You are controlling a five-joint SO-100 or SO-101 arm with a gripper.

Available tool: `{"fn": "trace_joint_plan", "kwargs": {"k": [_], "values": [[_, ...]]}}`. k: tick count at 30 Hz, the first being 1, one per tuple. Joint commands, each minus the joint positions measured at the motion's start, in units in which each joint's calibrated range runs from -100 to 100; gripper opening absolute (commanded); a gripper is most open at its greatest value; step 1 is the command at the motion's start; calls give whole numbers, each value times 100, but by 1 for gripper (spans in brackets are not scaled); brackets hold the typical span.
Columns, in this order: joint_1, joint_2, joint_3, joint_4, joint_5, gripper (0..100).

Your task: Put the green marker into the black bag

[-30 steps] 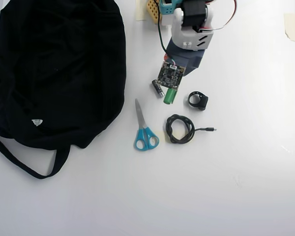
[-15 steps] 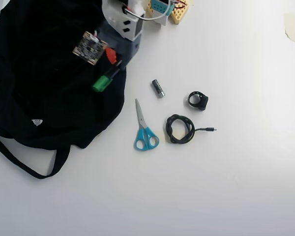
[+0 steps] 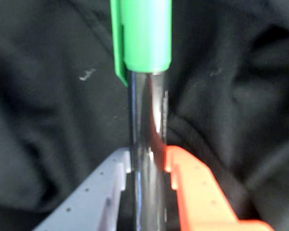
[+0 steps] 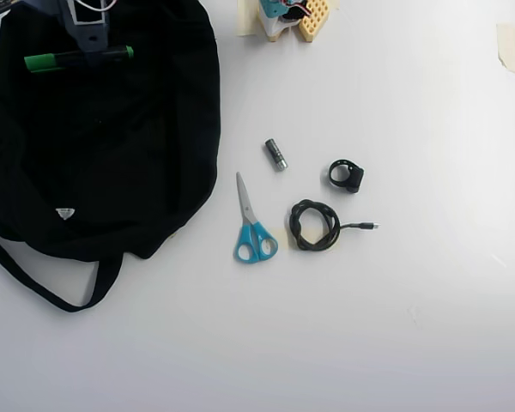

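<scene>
I have the two-finger gripper (image 3: 148, 166) clamped on the slim black-barrelled marker with the bright green cap (image 3: 145, 91), its grey finger (image 3: 98, 192) on one side of the barrel and its orange finger (image 3: 195, 190) on the other. In the wrist view, only dark folded cloth lies behind the marker. From overhead, the marker (image 4: 77, 58) lies crosswise over the upper part of the large floppy black cloth bag (image 4: 112, 154), cap toward the left (I cannot tell whether it touches the fabric). On the white table (image 4: 395, 326), well apart from the bag, lie a short grey metal cylinder (image 4: 276, 154), blue-handled scissors (image 4: 252, 225), a coiled black cable (image 4: 316, 225) and a small black ring-shaped part (image 4: 346, 175).
</scene>
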State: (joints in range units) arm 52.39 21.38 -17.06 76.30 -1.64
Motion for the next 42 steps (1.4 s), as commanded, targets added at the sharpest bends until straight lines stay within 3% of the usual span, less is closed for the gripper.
{"fn": "trace_joint_plan", "kwargs": {"k": [1,6,11,15,19,23,26,32,42], "values": [[57,543,-459,-16,-30,2],[49,443,-405,10,-120,21],[-430,-810,-971,1388,-130,21],[-1477,-2121,-927,2275,-298,21],[-2973,-2710,232,2094,-434,21],[-4162,-4910,2703,1405,-827,20],[-4655,-6669,4653,561,-1184,3],[-5142,-7955,5515,475,-1436,2],[-5867,-9598,6513,544,-1389,2]]}}
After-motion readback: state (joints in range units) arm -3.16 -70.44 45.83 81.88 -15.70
